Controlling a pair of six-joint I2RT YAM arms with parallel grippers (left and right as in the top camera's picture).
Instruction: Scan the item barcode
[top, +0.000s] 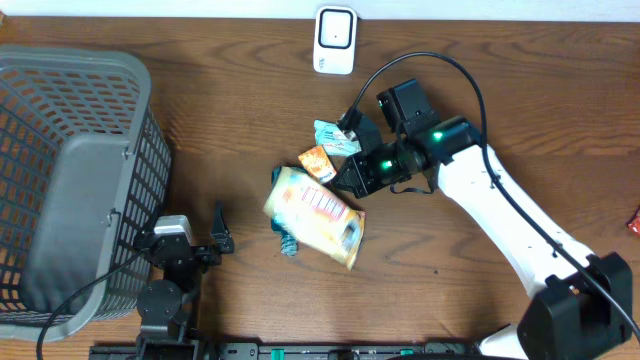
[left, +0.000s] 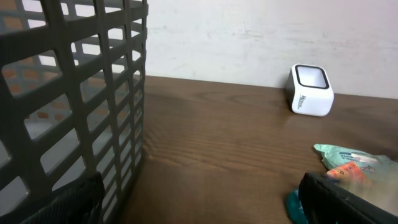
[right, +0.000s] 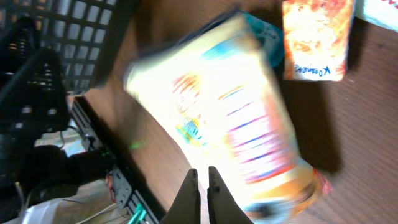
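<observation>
The right arm reaches from the lower right corner across the worktop (top: 230, 100) to its middle. Its pincer (right: 202, 171) is pressed together on the edge of the yellow snack bag (top: 315, 212), which it holds up above mid-worktop. The left arm sits folded at the near edge, just beside the grey basket (top: 150, 160), its pincer (top: 222, 230) spread wide. The basket's grey floor lies in plain view. The white scanner (top: 335, 40) stands at the far edge.

Looks like a mock shop checkout: grey plastic lattice basket (top: 150, 165), small white boxy scanner (top: 334, 40), yellow snack bag (top: 315, 213) at a brown wooden table (top: 500, 80).
</observation>
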